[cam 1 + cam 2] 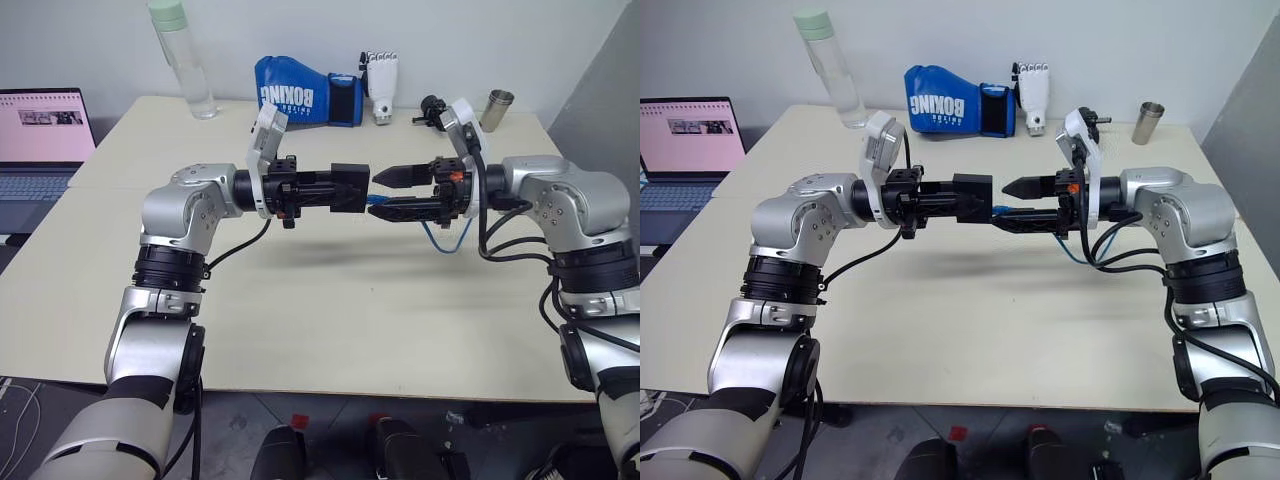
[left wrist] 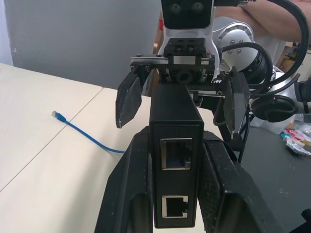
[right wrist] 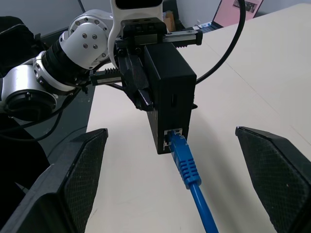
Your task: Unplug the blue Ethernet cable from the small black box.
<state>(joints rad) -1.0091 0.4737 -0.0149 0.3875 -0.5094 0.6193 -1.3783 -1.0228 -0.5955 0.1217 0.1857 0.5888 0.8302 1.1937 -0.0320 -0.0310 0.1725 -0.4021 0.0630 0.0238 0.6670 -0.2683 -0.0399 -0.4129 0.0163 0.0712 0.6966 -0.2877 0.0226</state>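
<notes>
Gripped the small black box point(image 3: 167, 82) tight between the two fingers of the left gripper point(image 1: 345, 188), up in the air over the pale table point(image 1: 330, 320). Pointed that gripper sideways, toward the other arm.

Faced it with the right gripper point(image 1: 398, 193), its fingers spread wide apart and pinching nothing. Kept one finger point(image 1: 400, 177) to the left and one to the right of the blue plug, with a gap on each side in the right wrist view.

Found the blue Ethernet cable point(image 3: 187, 165) plugged into a port on the end of the box that looked at the right gripper. Not pulled out yet. Ran from there between the open fingers, then hung down in a loop point(image 1: 445, 240) under the right arm. Lay with its other plug point(image 2: 57, 115) loose on the table.

Showed two more ports point(image 2: 176, 154) on the other end of the box, both with nothing in them.

Stood at the back of the table: a blue boxing glove point(image 1: 300, 103), a clear water bottle point(image 1: 185, 60) with a green cap, a white robot hand point(image 1: 382, 85) and a metal cup point(image 1: 498, 108). Sat off to the left: an open laptop point(image 1: 40, 140).
</notes>
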